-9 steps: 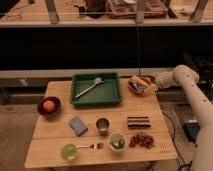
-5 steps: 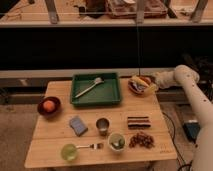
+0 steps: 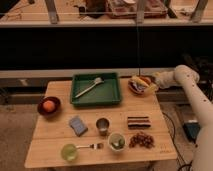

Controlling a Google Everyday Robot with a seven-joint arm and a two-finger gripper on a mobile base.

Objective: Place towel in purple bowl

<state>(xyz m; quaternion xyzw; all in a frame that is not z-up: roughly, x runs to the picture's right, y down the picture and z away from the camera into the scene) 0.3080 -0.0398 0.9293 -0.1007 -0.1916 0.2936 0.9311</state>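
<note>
The purple bowl [image 3: 134, 88] stands just right of the green tray, showing a dark rim. A whitish, pale blue towel [image 3: 144, 89] lies in it, beside orange and yellow things. My gripper [image 3: 152, 83] hangs at the bowl's right rim, close above the towel. It looks open, and I cannot see it holding anything. The pale arm [image 3: 186, 80] reaches in from the right edge of the camera view.
The green tray [image 3: 112, 95] holds a long-handled utensil [image 3: 90, 87]. A dark bowl [image 3: 41, 110] with an orange ball sits at the left. In front are a blue-grey pad [image 3: 78, 125], a metal cup [image 3: 103, 126], two small bowls, a fork, a dark bar and brown snacks [image 3: 142, 140].
</note>
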